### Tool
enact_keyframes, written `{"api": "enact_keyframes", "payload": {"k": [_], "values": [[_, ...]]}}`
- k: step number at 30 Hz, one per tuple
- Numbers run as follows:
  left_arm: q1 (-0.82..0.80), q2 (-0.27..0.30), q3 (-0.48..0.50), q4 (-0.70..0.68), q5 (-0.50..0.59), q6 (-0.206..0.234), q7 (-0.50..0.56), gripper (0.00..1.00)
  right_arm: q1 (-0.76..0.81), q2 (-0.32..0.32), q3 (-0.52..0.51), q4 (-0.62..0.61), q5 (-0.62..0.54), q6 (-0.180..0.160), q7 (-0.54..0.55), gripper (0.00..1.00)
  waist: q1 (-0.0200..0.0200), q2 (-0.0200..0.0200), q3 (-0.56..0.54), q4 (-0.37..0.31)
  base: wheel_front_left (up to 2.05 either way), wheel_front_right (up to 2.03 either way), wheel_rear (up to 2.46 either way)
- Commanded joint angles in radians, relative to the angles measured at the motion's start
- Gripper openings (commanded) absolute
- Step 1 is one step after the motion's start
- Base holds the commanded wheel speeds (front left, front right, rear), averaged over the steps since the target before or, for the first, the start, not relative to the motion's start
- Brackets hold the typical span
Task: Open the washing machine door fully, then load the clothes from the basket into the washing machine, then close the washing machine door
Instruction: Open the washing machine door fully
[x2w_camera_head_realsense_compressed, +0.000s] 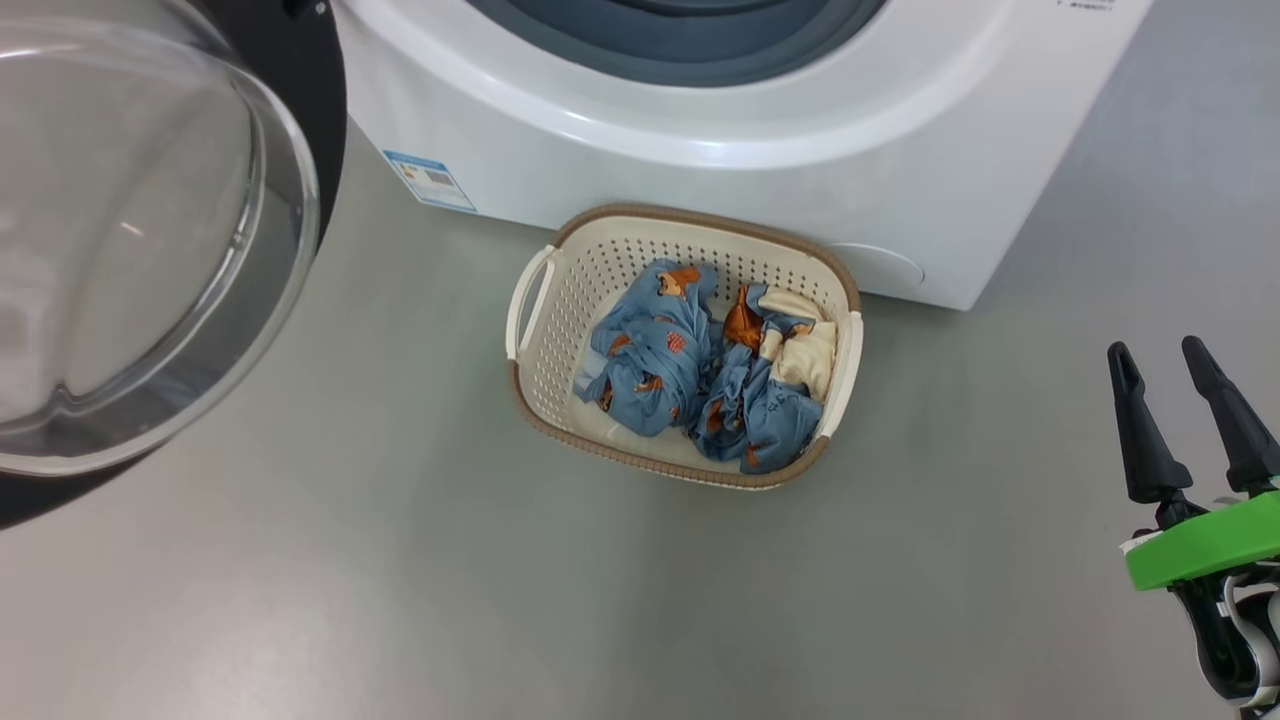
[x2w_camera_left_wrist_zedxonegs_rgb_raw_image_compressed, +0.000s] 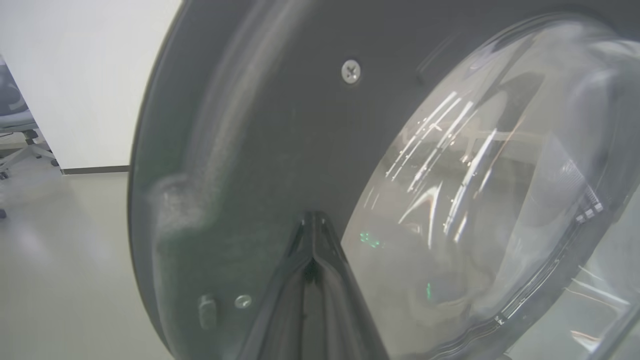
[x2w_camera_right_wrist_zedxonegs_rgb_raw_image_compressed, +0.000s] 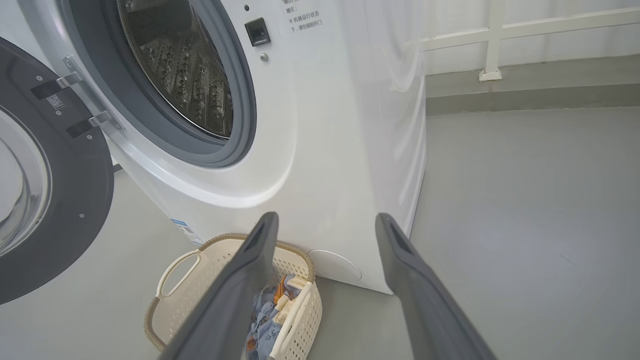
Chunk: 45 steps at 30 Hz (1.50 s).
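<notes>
The washing machine (x2w_camera_head_realsense_compressed: 700, 150) (x2w_camera_right_wrist_zedxonegs_rgb_raw_image_compressed: 320, 125) stands with its steel drum (x2w_camera_right_wrist_zedxonegs_rgb_raw_image_compressed: 185, 65) exposed. Its round door (x2w_camera_head_realsense_compressed: 130, 230) (x2w_camera_right_wrist_zedxonegs_rgb_raw_image_compressed: 45, 170) hangs swung out to the left, glass bowl facing me. In the left wrist view my left gripper (x2w_camera_left_wrist_zedxonegs_rgb_raw_image_compressed: 312, 225) is shut, its tips against the door's dark grey inner frame (x2w_camera_left_wrist_zedxonegs_rgb_raw_image_compressed: 260, 150), beside the glass (x2w_camera_left_wrist_zedxonegs_rgb_raw_image_compressed: 475, 200). The cream basket (x2w_camera_head_realsense_compressed: 560, 330) (x2w_camera_right_wrist_zedxonegs_rgb_raw_image_compressed: 185, 280) sits on the floor against the machine's front, holding the blue printed clothes (x2w_camera_head_realsense_compressed: 700, 365) (x2w_camera_right_wrist_zedxonegs_rgb_raw_image_compressed: 265, 315). My right gripper (x2w_camera_head_realsense_compressed: 1165, 360) (x2w_camera_right_wrist_zedxonegs_rgb_raw_image_compressed: 325, 222) is open and empty, to the right of the basket.
Grey floor (x2w_camera_head_realsense_compressed: 500, 600) spreads in front of the machine. A blue label (x2w_camera_head_realsense_compressed: 430, 180) marks the machine's lower front corner. An office chair base (x2w_camera_left_wrist_zedxonegs_rgb_raw_image_compressed: 15, 145) and a white wall (x2w_camera_left_wrist_zedxonegs_rgb_raw_image_compressed: 85, 75) lie beyond the door. A white railing (x2w_camera_right_wrist_zedxonegs_rgb_raw_image_compressed: 500, 40) stands behind the machine.
</notes>
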Motion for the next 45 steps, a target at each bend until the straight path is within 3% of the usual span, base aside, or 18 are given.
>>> {"api": "enact_keyframes", "payload": {"k": [1, 14, 23, 44, 45], "values": [[-0.034, 0.080, 0.046, -0.010, 0.018, -0.002, -0.006, 0.00, -0.018, -0.021, 0.019, -0.025, -0.008, 0.006, -0.012, 1.00, 0.0001, 0.0000, 0.013, -0.001, 0.00, 0.00, 0.00], [-0.135, 0.087, 0.105, 0.095, 0.094, -0.021, -0.006, 0.00, -0.049, -0.047, 0.023, -0.030, -0.010, 0.006, -0.012, 1.00, 0.0001, 0.0000, 0.064, 0.000, 0.00, 0.00, 0.00], [-0.146, 0.078, 0.116, 0.122, 0.141, -0.037, -0.006, 0.00, -0.049, -0.040, 0.033, -0.018, -0.010, 0.006, -0.012, 1.00, 0.0001, 0.0000, 0.038, -0.005, 0.00, 0.00, 0.00], [0.096, -0.107, 0.097, -0.112, 0.245, -0.158, -0.006, 0.00, 0.023, 0.019, 0.041, 0.001, -0.004, 0.006, -0.012, 1.00, 0.0001, 0.0000, -0.136, -0.003, 0.00, 0.00, 0.00], [0.109, -0.117, 0.097, -0.121, 0.244, -0.166, -0.006, 0.09, 0.027, 0.022, 0.042, 0.002, -0.004, 0.006, -0.012, 1.00, 0.0001, 0.0000, -0.143, -0.005, 0.00, 0.00, 0.00]]}}
